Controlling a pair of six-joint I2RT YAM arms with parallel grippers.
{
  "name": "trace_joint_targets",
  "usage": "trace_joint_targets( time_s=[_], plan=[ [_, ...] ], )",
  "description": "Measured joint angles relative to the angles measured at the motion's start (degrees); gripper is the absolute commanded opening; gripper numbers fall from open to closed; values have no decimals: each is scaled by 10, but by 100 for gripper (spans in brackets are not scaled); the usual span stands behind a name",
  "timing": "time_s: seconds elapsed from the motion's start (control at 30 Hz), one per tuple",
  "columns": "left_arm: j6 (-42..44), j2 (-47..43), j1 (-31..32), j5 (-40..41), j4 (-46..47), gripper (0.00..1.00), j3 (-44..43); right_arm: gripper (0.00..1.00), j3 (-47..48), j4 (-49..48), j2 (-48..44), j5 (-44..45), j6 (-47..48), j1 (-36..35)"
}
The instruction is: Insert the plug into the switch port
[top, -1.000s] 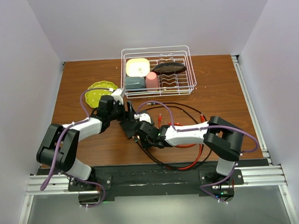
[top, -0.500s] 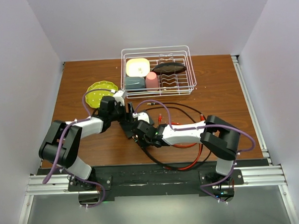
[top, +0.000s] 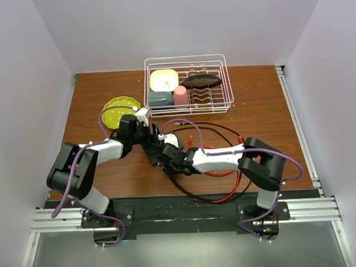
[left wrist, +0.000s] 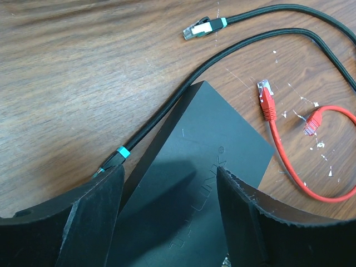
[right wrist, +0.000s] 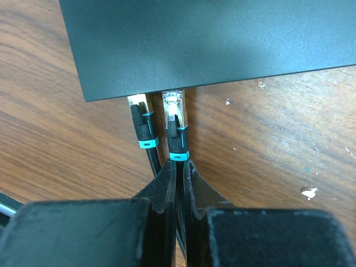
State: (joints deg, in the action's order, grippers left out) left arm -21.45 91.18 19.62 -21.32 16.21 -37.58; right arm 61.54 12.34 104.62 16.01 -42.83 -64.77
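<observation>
— Plug (right wrist: 174, 118): where do we have it?
— At the socket edge of the switch (right wrist: 222, 39), which lies flat on the table (right wrist: 267, 128). Its clear head mostly shows, just beside a neighbouring plug (right wrist: 139, 119) that sits deeper. Our right gripper (right wrist: 178, 169) is pinched tight on the cable directly behind it.
— And our left gripper (left wrist: 169, 173)?
— Its fingers (left wrist: 94, 217) are spread apart over the switch; we cannot tell whether they touch it.
</observation>
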Motion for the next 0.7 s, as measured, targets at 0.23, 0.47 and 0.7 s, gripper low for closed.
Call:
trace_joint_targets(
  time_s=[0.23,0.47,0.7],
  plan=[
    [0,0,0,0,0,72,0,0,2,4,1,0,-6,2],
    [0,0,0,0,0,71,0,0,-1,2,0,0,-14,3],
    [0,1,0,-2,0,71,0,0,-1,1,0,-6,-22,9]
  ],
)
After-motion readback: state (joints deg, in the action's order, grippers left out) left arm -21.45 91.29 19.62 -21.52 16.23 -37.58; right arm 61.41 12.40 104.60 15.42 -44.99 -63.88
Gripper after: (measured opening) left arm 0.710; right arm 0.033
